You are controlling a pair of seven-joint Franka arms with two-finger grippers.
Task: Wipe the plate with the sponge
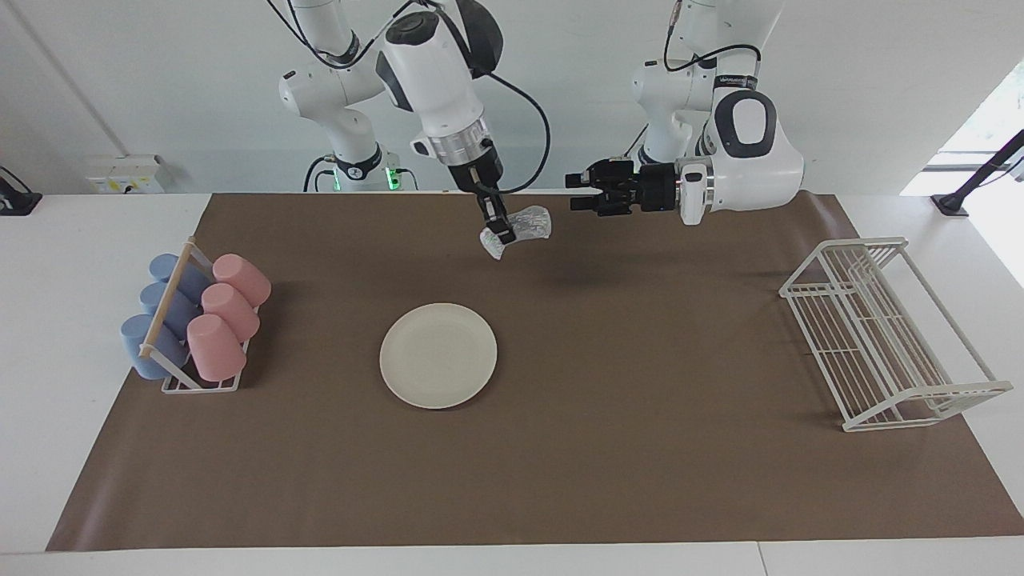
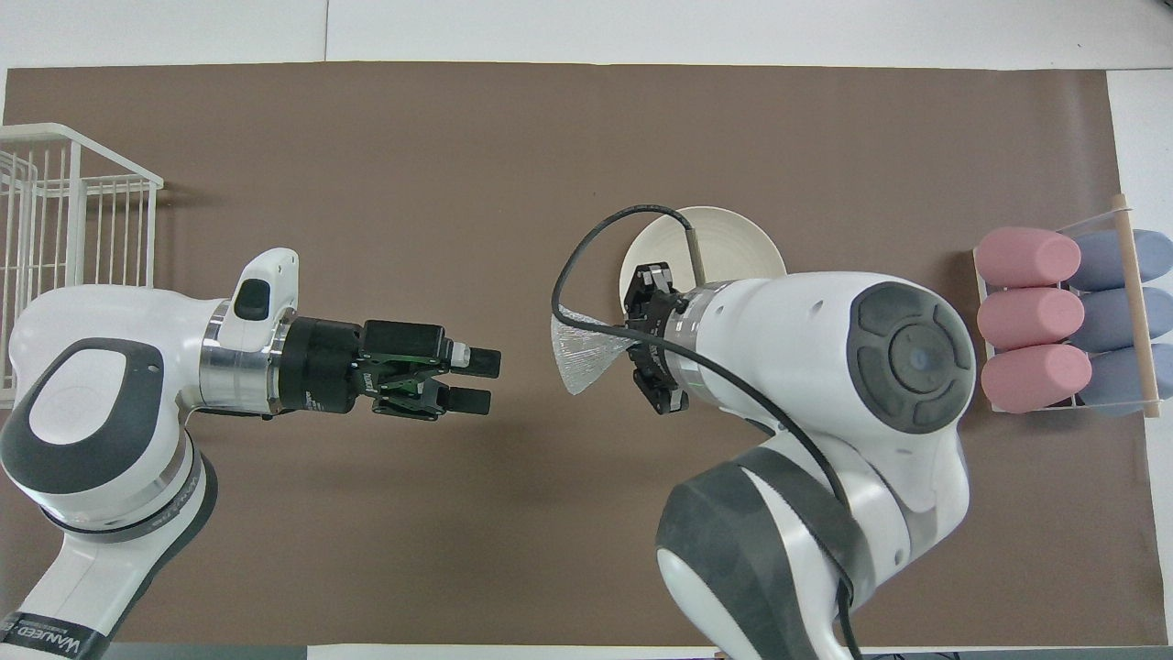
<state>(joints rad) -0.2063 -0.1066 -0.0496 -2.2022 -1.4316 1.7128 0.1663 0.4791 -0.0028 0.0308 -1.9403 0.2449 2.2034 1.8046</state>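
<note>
The silvery glittery sponge (image 1: 531, 222) hangs in the air over the brown mat, with my right gripper (image 1: 504, 234) shut on one end of it. In the overhead view the sponge (image 2: 583, 352) sticks out from under the right wrist. My left gripper (image 1: 574, 192) is level, pointing at the sponge from the left arm's end, open and empty, a short gap away. The overhead view shows the left gripper (image 2: 493, 382) with its fingers apart. The cream plate (image 1: 438, 355) lies flat on the mat, farther from the robots than the sponge; the right arm covers part of the plate (image 2: 733, 236) from above.
A rack of pink and blue cups (image 1: 196, 324) stands at the right arm's end of the mat. A white wire dish rack (image 1: 880, 336) stands at the left arm's end. The brown mat (image 1: 640, 448) covers the table's middle.
</note>
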